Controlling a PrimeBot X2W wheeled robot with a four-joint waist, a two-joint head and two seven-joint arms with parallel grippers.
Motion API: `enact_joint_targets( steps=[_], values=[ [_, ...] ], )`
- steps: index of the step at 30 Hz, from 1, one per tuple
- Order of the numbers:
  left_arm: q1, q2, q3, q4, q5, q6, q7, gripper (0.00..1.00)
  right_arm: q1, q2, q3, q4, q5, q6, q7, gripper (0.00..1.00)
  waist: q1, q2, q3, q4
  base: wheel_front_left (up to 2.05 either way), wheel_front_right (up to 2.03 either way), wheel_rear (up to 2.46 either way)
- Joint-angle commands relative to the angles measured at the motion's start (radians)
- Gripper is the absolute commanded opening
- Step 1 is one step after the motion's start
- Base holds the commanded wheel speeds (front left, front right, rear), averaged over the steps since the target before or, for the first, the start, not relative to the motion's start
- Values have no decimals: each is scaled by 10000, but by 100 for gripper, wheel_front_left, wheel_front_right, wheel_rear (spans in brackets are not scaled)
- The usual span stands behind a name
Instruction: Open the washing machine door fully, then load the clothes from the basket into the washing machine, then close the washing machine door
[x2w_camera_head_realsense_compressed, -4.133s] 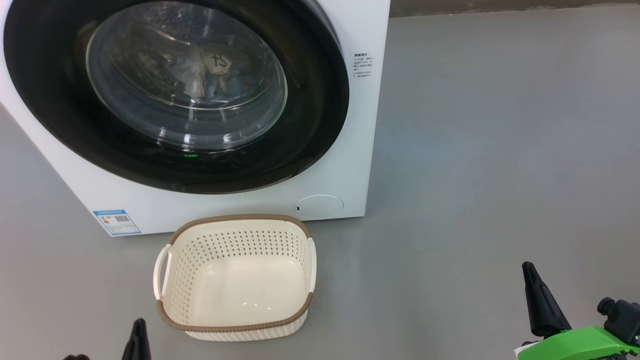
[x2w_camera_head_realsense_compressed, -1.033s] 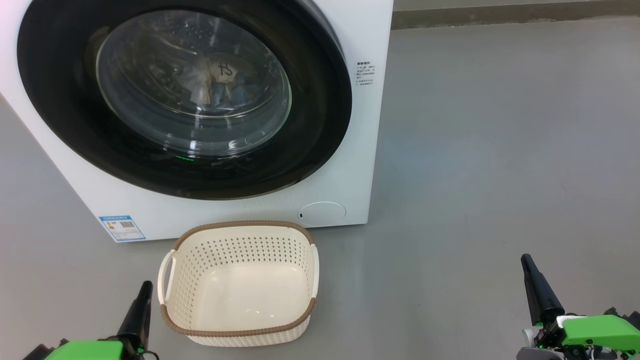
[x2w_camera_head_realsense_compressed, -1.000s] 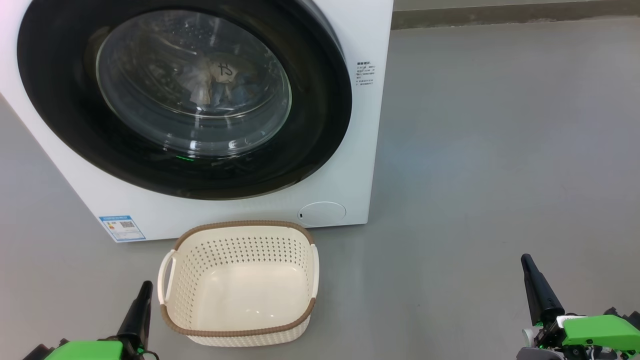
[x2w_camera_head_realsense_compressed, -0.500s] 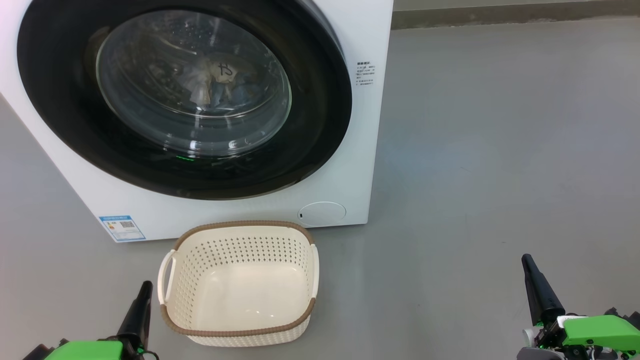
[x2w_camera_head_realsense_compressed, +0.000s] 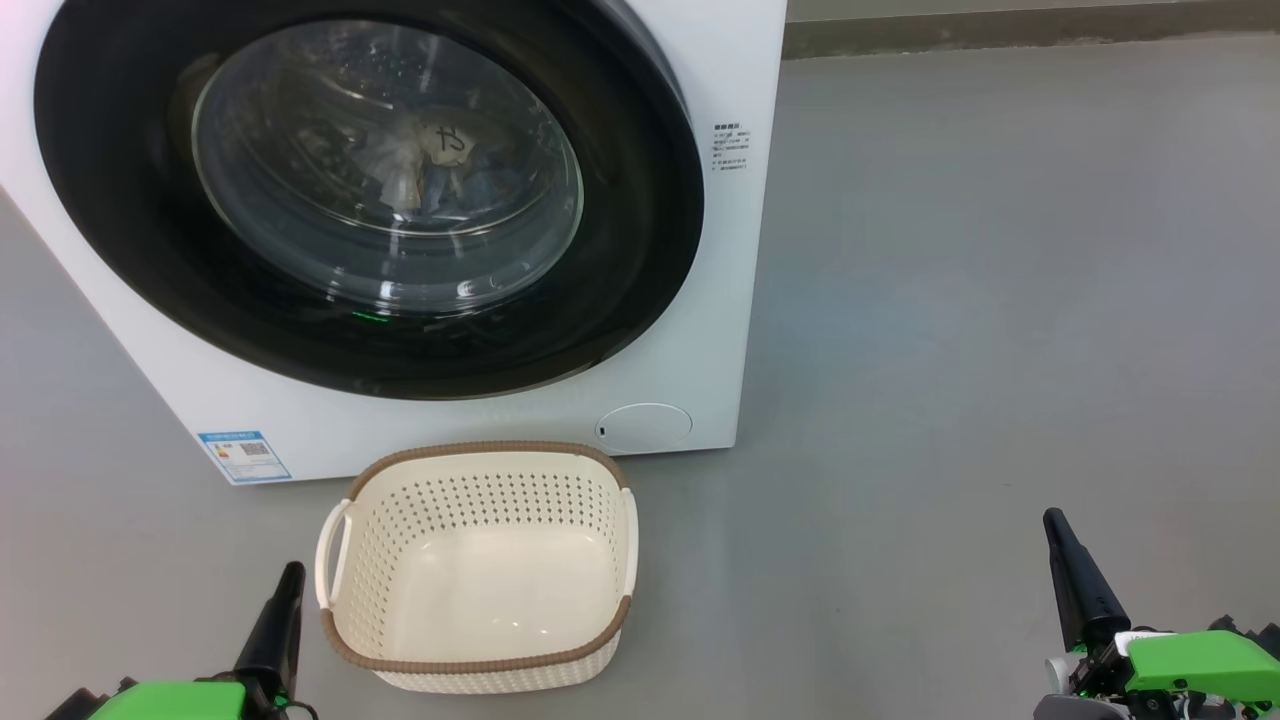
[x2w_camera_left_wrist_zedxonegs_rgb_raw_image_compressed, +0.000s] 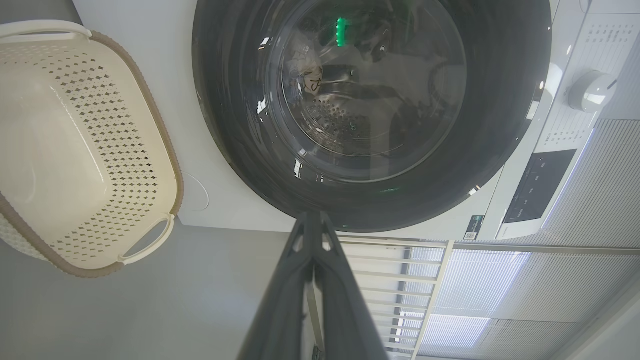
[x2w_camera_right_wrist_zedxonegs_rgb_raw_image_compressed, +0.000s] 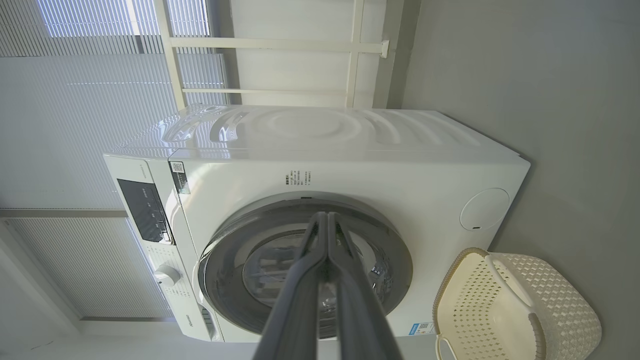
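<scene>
black glossy rim of the washing machine door (x2w_camera_head_realsense_compressed: 620, 250) lies flush on the white washing machine (x2w_camera_head_realsense_compressed: 715, 330) front. no gap shows along its right edge, so the door reads as shut.

change: over the last second nothing has shifted. door, basket and both grippers sit as they did. against the picture from about four seconds back the whole head view has slid a little, which is a camera move. the left gripper (x2w_camera_head_realsense_compressed: 289, 582) now shows more of itself at near left, green housing included. the right gripper (x2w_camera_head_realsense_compressed: 1056, 528) at near right is much as it was.

meaning, as a judgement: all three steps look done, and the arms seem parked with nothing left to load.

grippers: both have their fingers pressed together and hold nothing. each wrist view shows the tips meeting.

task things:
- the clothes (x2w_camera_head_realsense_compressed: 430, 165) are inside the drum, seen through the glass bowl. they form a pale crumpled heap with some bluish cloth and a dark scrawl on a cream piece.
- the basket (x2w_camera_head_realsense_compressed: 490, 447) stands on the grey floor (x2w_camera_head_realsense_compressed: 950, 350), just near of the machine front. it is cream and perforated with a brown rim and a handle on each side. nothing lies in it.
- the blue label sticker (x2w_camera_head_realsense_compressed: 245, 455) is at the machine's low left, and a round cover (x2w_camera_head_realsense_compressed: 645, 425) at its low right.
- a small green glint (x2w_camera_head_realsense_compressed: 368, 317) sits at the near edge of the glass. cannot tell if it is a lamp or a reflection.
</scene>
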Motion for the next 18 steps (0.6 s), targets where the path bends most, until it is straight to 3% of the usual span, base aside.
enact_joint_targets(
  steps=[1, 18],
  values=[
    [-409, 215, 346, -183, -75, -100, 57, 0, -403, -19, 188, -242, 28, 16, 51, 0, 0, 0, 0, 0, 0, 0, 0],
    [-409, 215, 346, -183, -75, -100, 57, 0, -405, -4, 166, -241, 10, 16, 69, 0, 0, 0, 0, 0, 0, 0, 0]
  ],
)
